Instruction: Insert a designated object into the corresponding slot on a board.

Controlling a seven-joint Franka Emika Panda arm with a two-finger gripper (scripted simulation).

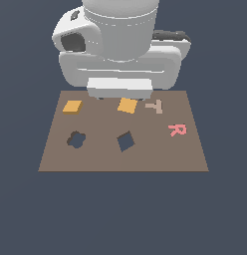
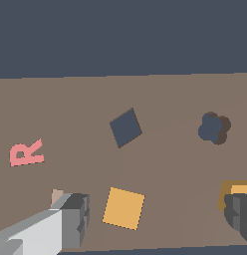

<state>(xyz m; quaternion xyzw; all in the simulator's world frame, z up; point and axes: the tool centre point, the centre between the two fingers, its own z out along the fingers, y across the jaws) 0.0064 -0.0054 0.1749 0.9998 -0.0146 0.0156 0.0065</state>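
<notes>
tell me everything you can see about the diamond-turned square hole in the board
The square slot is a dark, slate-coloured cutout in the flat brown board, turned like a diamond. It is empty; nothing touches it. The clover-shaped hole lies toward the exterior view's left, and an orange tile lies flat farther back, under the hand.

The gripper (image 2: 155, 219) hangs low, pointing down — its fingers (image 2: 75, 219) spread wide apart, clasping nothing.

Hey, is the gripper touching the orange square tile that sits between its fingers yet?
Apart. In the wrist view, bare brown board shows between the orange tile and each finger of the open gripper, so neither pad meets an edge.
</notes>
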